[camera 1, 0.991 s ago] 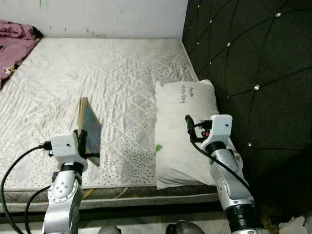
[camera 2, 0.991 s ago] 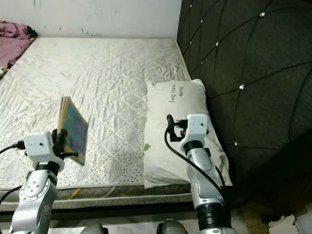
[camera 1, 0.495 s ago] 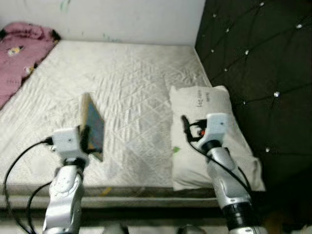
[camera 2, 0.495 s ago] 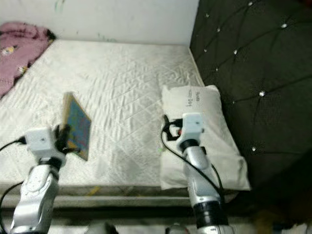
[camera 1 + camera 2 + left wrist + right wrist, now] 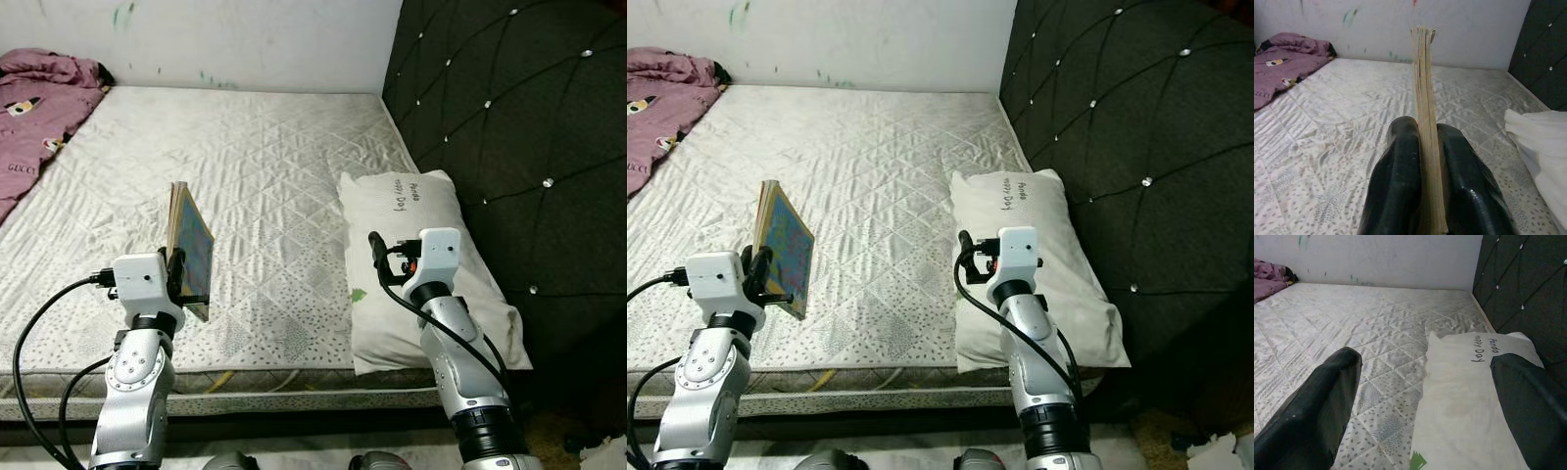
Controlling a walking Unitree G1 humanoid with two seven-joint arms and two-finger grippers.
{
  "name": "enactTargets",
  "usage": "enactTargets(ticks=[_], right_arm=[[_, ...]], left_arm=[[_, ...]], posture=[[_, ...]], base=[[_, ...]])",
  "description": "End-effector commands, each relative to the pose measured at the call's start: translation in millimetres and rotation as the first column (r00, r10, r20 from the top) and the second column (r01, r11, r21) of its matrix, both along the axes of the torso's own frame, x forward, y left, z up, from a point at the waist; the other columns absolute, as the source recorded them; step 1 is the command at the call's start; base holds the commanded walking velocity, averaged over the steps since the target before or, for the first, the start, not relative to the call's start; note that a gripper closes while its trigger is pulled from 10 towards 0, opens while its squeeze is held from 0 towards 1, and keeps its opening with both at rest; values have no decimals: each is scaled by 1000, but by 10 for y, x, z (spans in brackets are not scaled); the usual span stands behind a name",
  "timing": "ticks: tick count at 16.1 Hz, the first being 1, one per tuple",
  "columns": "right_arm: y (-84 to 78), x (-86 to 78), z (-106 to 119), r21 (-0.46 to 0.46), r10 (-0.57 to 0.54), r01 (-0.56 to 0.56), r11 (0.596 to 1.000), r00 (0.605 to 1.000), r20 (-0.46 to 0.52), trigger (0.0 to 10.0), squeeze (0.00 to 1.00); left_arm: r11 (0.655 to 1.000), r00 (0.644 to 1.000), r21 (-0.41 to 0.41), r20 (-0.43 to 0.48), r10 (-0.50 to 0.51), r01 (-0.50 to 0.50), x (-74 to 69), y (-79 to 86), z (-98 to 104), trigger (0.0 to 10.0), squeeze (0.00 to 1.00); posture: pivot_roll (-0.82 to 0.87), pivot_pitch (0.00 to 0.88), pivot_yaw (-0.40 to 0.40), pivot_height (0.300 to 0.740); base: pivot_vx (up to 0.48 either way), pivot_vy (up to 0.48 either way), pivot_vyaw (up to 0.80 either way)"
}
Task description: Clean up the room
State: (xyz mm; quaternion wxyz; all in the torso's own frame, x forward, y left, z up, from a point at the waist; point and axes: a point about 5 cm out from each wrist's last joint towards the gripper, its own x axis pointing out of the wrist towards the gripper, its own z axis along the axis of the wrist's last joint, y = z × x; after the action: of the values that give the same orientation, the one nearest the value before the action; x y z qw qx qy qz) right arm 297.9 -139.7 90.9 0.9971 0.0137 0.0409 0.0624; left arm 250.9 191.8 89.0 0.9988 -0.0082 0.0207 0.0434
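A thin book (image 5: 190, 247) with a colourful cover stands on edge, held upright above the front of the white mattress (image 5: 255, 157). My left gripper (image 5: 1422, 161) is shut on the book's lower edge (image 5: 1425, 122), one black finger on each side. My right gripper (image 5: 376, 257) is open, hovering over the near end of a white pillow (image 5: 411, 255) with handwriting on it. The pillow lies along the mattress's right side, against the black tufted headboard (image 5: 509, 127). In the right wrist view the pillow (image 5: 1469, 396) lies between the spread fingers (image 5: 1312, 411).
A purple crumpled blanket (image 5: 39, 98) lies at the mattress's far left corner. A white wall (image 5: 216, 39) runs behind the bed. The mattress's front edge (image 5: 274, 387) is just beneath my arms. Bits of white litter (image 5: 1215, 448) lie on the floor at the right.
The camera view has shifted and sharpened, so the bed sits differently in frame. The left gripper still holds the book upright; the right gripper stays open over the pillow.
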Motion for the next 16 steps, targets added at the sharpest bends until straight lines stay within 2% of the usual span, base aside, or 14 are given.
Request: enactTargets(ticks=[1,2,14,16], right_arm=[[-23,26,31,-3,-12,12,1000,1000,2,10000,0],[-20,26,30,-2,-10,10,1000,1000,2,10000,0],[-11,39,43,-9,3,-3,1000,1000,7,10000,0],[-10,39,43,-9,4,-4,1000,1000,6,10000,0]], left_arm=[[1000,999,0,43,-12,12,49,-26,82,10000,0],[1000,999,-4,43,-14,14,50,-30,83,10000,0],[1000,999,-23,43,-19,20,62,-64,80,10000,0],[1000,999,-24,42,-19,20,62,-64,78,10000,0]], posture=[[-70,0,-14,740],[-70,0,-14,740],[-76,0,-17,740],[-76,0,-17,722]], base=[[0,0,-800],[0,0,-656],[0,0,0],[0,0,0]])
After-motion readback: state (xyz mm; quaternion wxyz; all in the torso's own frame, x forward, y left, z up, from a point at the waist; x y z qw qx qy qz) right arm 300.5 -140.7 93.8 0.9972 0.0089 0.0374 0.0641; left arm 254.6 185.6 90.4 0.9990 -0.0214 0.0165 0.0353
